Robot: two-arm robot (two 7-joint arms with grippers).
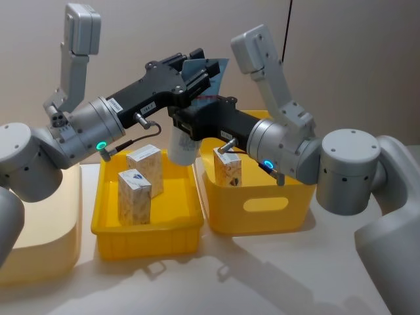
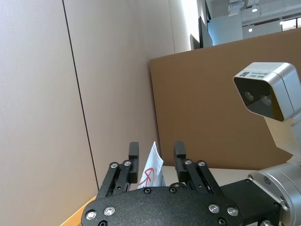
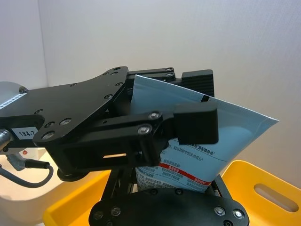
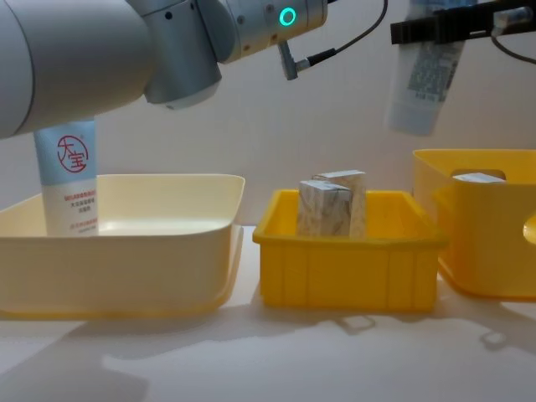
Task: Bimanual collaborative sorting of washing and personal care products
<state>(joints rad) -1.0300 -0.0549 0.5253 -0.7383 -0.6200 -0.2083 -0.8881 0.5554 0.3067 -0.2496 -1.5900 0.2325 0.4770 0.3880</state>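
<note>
the squeeze tube [image 1: 186, 141] hangs long-axis vertical, cap at 6 o'clock; left gripper [image 1: 200, 73] is open around its crimped end at 12 o'clock, and right gripper [image 1: 184, 121] clamps mid-body.

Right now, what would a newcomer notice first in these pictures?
Both grippers meet in mid-air at one pale-blue tube: the left gripper is open around it and only the right gripper grasps it above the gap between the two yellow bins. Another tube stands in the cream tray.

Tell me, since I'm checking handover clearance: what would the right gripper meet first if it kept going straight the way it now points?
Probably the left gripper. The right gripper holds the squeeze tube, and the right wrist view shows the left gripper straight ahead, around the tube's flat upper end. The gap between them is unclear.
</note>
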